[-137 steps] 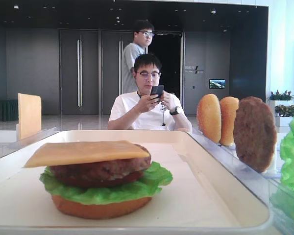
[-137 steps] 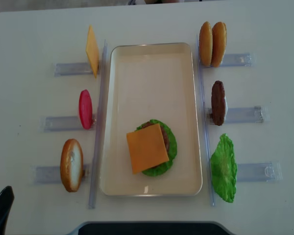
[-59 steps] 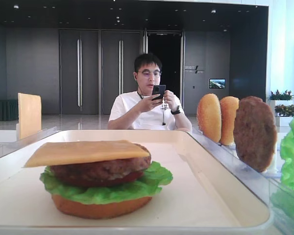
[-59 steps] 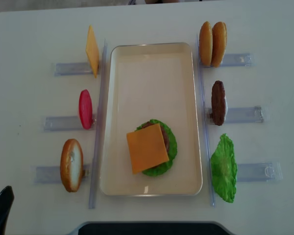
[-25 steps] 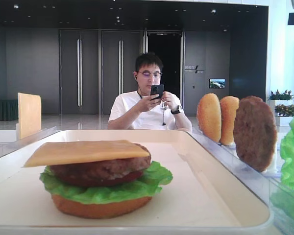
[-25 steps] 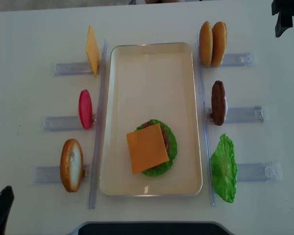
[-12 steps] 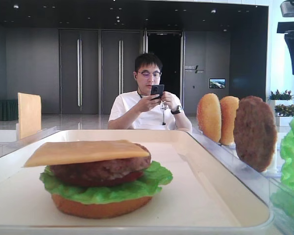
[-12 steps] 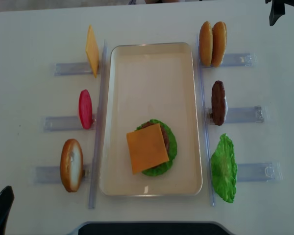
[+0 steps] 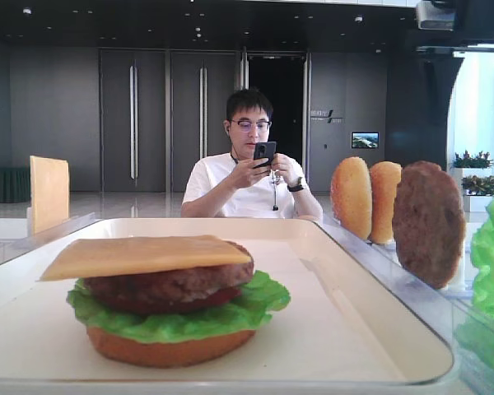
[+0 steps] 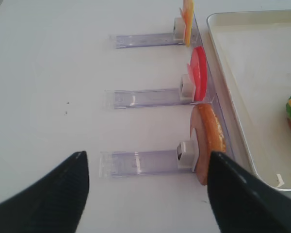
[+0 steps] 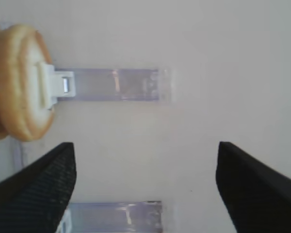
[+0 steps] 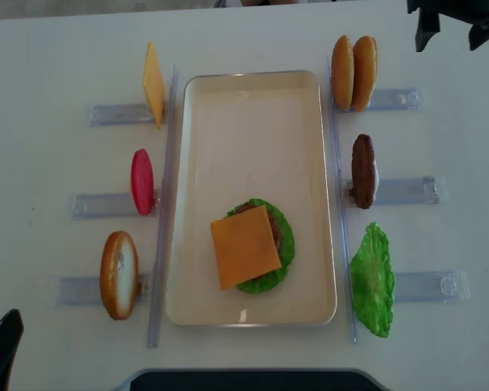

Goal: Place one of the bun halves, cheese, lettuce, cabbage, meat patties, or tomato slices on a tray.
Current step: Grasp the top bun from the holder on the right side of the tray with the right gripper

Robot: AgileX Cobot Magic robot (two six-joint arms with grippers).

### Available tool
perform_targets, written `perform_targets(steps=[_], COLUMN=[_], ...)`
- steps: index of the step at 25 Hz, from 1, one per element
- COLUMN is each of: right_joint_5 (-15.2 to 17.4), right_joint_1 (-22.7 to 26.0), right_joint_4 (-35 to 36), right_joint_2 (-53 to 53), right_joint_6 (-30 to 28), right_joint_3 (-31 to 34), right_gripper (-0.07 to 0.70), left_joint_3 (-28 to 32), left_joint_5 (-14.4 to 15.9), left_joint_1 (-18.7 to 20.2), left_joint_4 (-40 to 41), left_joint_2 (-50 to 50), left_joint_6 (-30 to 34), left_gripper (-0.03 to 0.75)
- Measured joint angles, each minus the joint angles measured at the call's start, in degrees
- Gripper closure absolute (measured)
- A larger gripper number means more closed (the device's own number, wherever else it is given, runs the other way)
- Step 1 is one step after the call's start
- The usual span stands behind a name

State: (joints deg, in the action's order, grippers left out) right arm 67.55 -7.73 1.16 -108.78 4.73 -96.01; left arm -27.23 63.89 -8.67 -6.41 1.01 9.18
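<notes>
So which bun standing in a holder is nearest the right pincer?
The outer golden bun of the far-right pair, just beside the open right pincer.

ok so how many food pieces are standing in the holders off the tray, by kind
bun halves: 3
cheese slice: 1
tomato slice: 1
meat patty: 1
lettuce leaf: 1
total: 7

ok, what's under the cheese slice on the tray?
Under the cheese slice sits a meat patty, then lettuce, then a smooth bottom bun on the tray. A thin red edge shows beneath the patty; the patty's top is covered.
</notes>
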Motion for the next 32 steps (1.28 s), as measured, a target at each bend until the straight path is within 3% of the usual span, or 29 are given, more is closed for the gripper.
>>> perform_targets(steps=[10,16,26,32], right_joint_5=[-0.29,0.95,2.32,2.39], right_joint_1=[-9.88,-14.85,-16.90,-16.92], right_joint_4=[0.00,0.00,1.72,1.58], right_joint_2=[-0.02,-0.62,-6.91,-10.44], right_joint_6=[6.03,8.53,10.99,11.21], right_joint_3=[-0.19,-4.89,-13.39,-14.16], right_gripper=[0.044,0.044,0.044,0.044], left_joint_3=[0.00,0.00,0.00,0.00], left_joint_5=[0.00,0.00,0.00,0.00], left_joint_1=[0.00,0.00,0.00,0.00], left_joint_4=[0.00,0.00,0.00,0.00], left_joint_2=[0.00,0.00,0.00,0.00], left_joint_6=[0.00,0.00,0.00,0.00], left_gripper=[0.136,0.136,0.136,0.136])
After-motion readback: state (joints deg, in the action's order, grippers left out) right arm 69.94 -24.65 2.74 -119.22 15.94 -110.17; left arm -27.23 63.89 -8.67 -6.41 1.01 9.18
